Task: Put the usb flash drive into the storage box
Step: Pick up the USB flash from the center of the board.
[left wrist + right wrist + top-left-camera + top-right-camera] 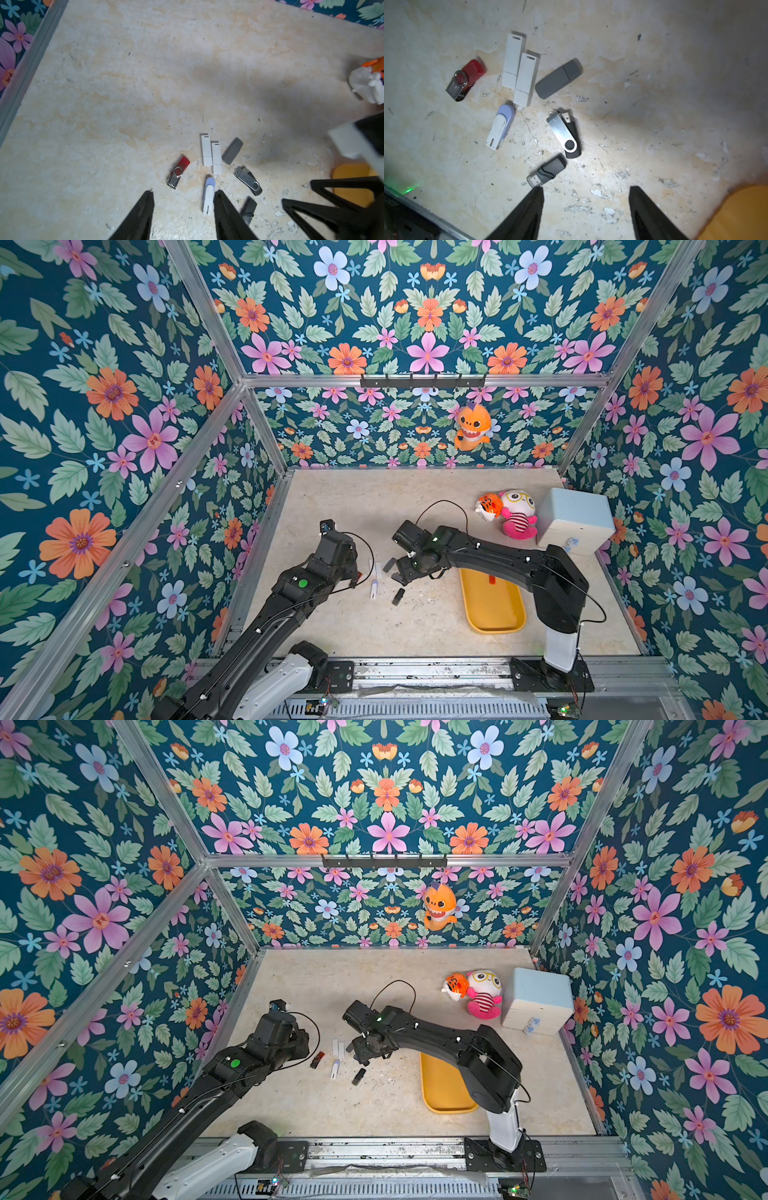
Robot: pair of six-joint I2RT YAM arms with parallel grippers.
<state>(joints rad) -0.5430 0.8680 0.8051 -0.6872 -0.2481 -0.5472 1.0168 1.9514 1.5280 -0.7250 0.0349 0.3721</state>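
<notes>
The table (374, 497) filled the lower middle of both top views. The storage box (494, 616) lay at its lower right, partly under the right arm (498, 560), with a small red thing (492, 580) on its floor. The flash drives sat left of the box on the bare table, near the middle of the frame and apart from it. The right gripper (586, 188) hovered over them, released and empty, jaws spread. The left gripper (184, 192) was likewise unclenched, grasping nothing, over the same cluster. Two arms crowding one patch risked a knock between their fingers. The drives were flat, small and packed. The two white drives (519, 68) touched side by side, so a pinch there could drag both or squirt one away. The silver-and-black swivel drive (564, 133) might pivot under pressure. The black drive (548, 170), nearest the right jaws, looked the smallest, and closing off-centre would likely flick it aside
</notes>
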